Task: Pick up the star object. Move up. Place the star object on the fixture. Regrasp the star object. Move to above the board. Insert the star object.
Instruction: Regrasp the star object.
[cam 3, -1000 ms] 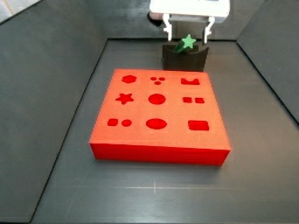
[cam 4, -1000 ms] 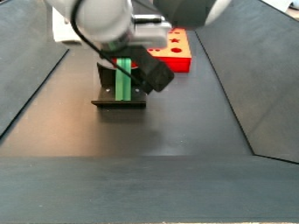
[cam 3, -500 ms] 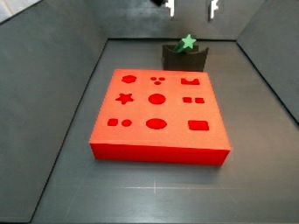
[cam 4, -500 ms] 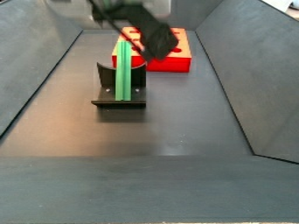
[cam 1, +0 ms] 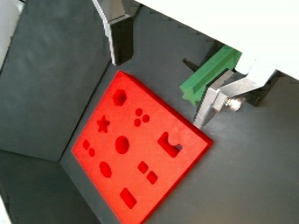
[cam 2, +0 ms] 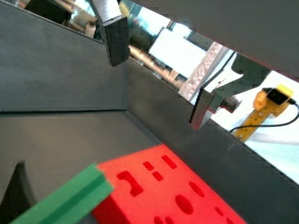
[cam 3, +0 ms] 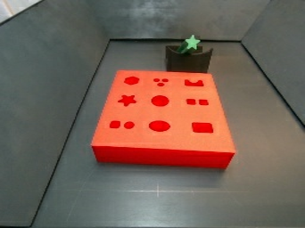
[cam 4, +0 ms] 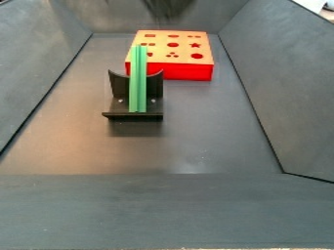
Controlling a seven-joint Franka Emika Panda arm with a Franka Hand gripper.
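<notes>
Open floor (cam 4: 196, 186) near side. Obstacles: board (cam 3: 162, 118) mid-floor, fixture (cam 4: 135, 102) with peg (cam 4: 139, 78) lying on top. Pincer (cam 1: 163, 72) empty, spread wide, high above.

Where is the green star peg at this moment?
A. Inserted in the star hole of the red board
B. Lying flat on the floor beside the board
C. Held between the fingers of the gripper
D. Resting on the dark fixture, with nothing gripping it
D. In both side views the star peg rests on the fixture, apart from the board; in a wrist view the gripper is raised above, fingers apart and holding nothing.
</notes>
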